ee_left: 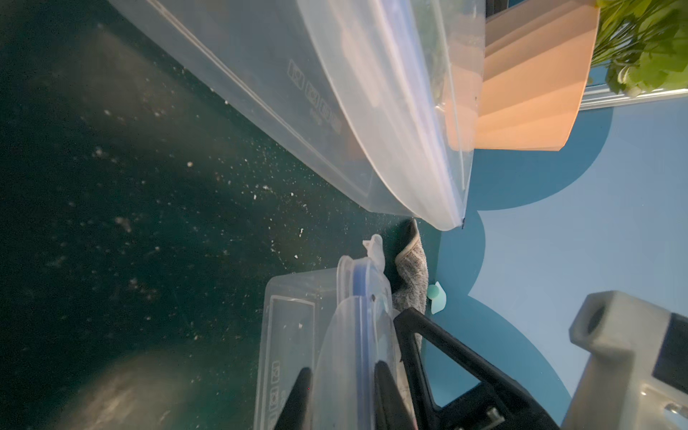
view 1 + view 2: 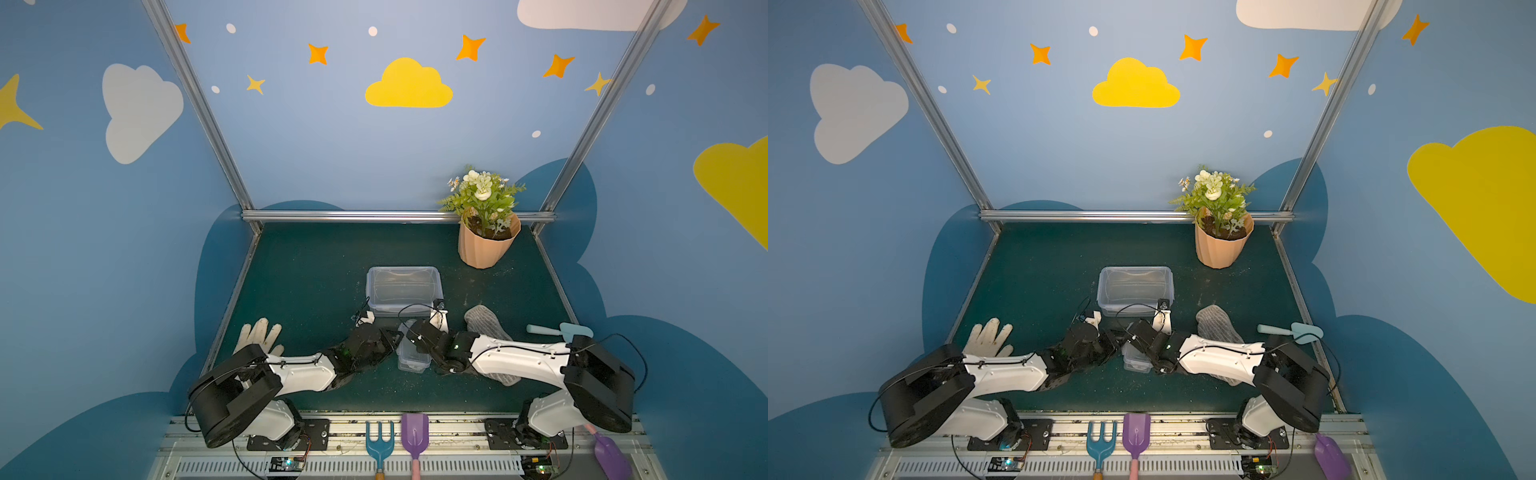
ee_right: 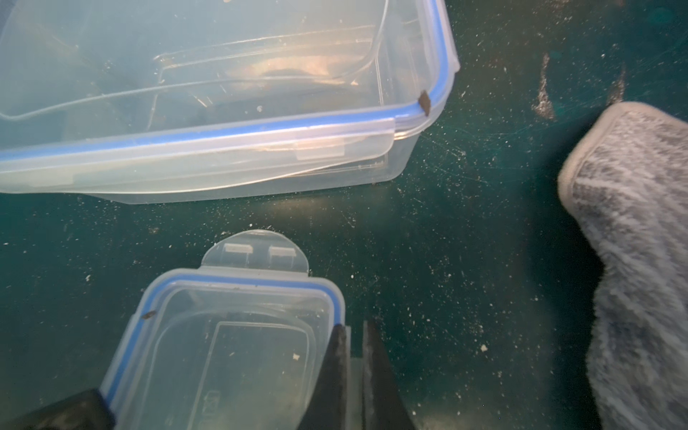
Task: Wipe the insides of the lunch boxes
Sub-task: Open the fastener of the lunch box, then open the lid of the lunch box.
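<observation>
You see the small lunch box (image 1: 286, 327) at the lower centre in both top views, between the two arms, with its lid (image 3: 223, 335) on. The left gripper (image 1: 342, 366) is clamped on its covered rim. The right gripper (image 3: 353, 325) is closed at the lid's side edge. The large lunch box (image 2: 403, 289) stands just above, mid-frame, also covered.

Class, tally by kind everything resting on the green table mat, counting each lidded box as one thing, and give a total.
Lunch boxes: 2
Cloth: 1
Glove: 1
Flowerpot: 1
Trowel: 1
Total: 6
</observation>
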